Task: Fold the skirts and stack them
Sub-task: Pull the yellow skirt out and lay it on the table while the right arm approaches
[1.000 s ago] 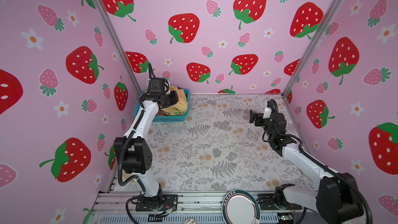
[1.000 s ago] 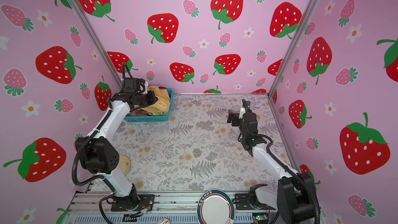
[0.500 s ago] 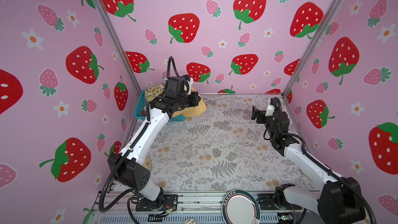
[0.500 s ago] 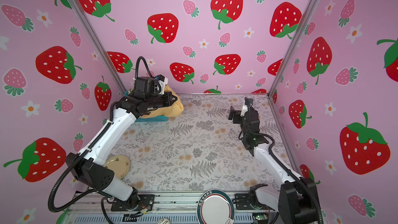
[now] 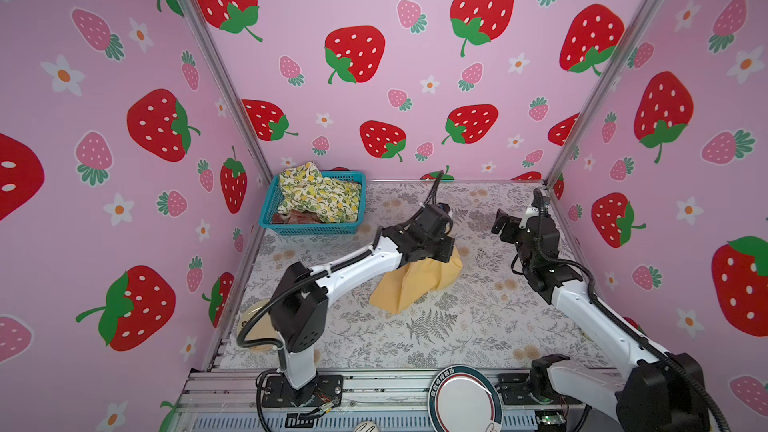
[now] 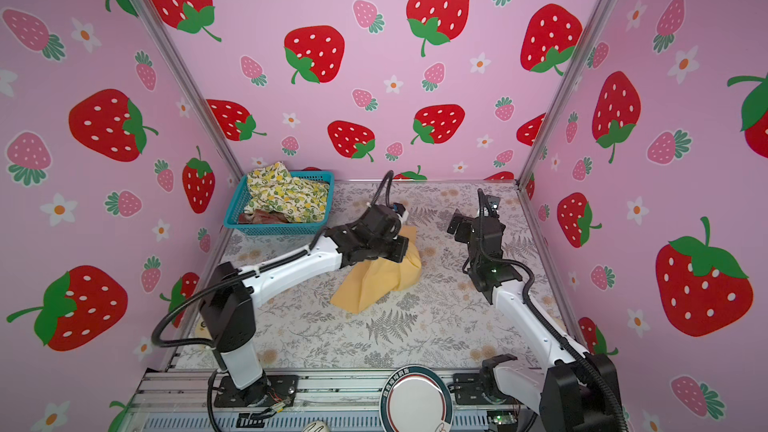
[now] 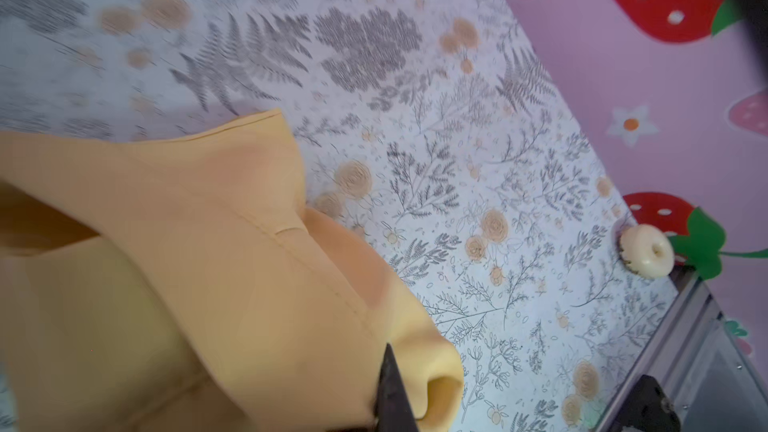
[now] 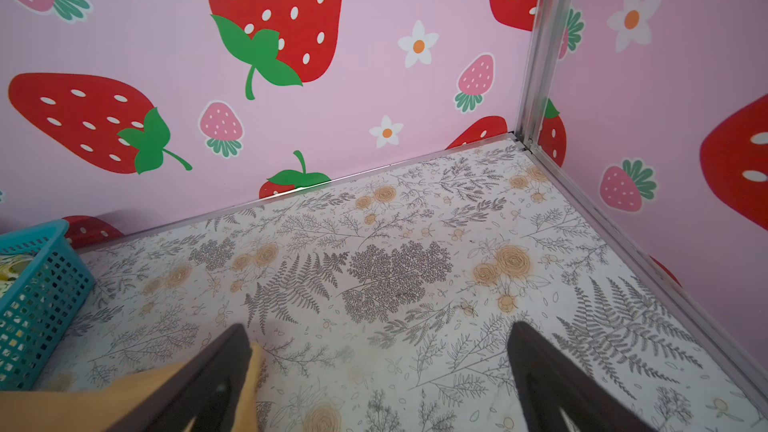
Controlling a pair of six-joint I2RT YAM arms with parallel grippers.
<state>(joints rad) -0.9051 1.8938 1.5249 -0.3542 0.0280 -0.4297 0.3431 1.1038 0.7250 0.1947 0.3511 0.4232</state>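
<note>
The mustard-yellow skirt [image 5: 415,280] [image 6: 376,282] hangs in a bunch with its lower end on the table's middle. My left gripper [image 5: 442,249] [image 6: 399,249] is shut on its top; in the left wrist view the cloth [image 7: 187,263] wraps the closed gripper [image 7: 390,388]. The lemon-print skirt [image 5: 320,197] [image 6: 286,197] and the plaid skirt [image 5: 297,217] [image 6: 264,216] lie in the teal basket [image 5: 311,228] [image 6: 274,229]. My right gripper [image 5: 505,222] [image 6: 459,226] [image 8: 379,326] hovers open and holds nothing, right of the yellow skirt [image 8: 124,392].
The basket [image 8: 37,284] stands in the back left corner. A round wooden disc [image 5: 255,326] lies by the left arm's base, and a white plate [image 5: 463,401] [image 6: 415,403] sits on the front rail. A small cream ring [image 7: 646,251] rests at the table's edge. Pink walls close in three sides.
My left gripper has carried the yellow skirt out of the basket, to the right and down onto the table's middle. The lemon skirt now shows in the basket. The right arm shifted slightly.
</note>
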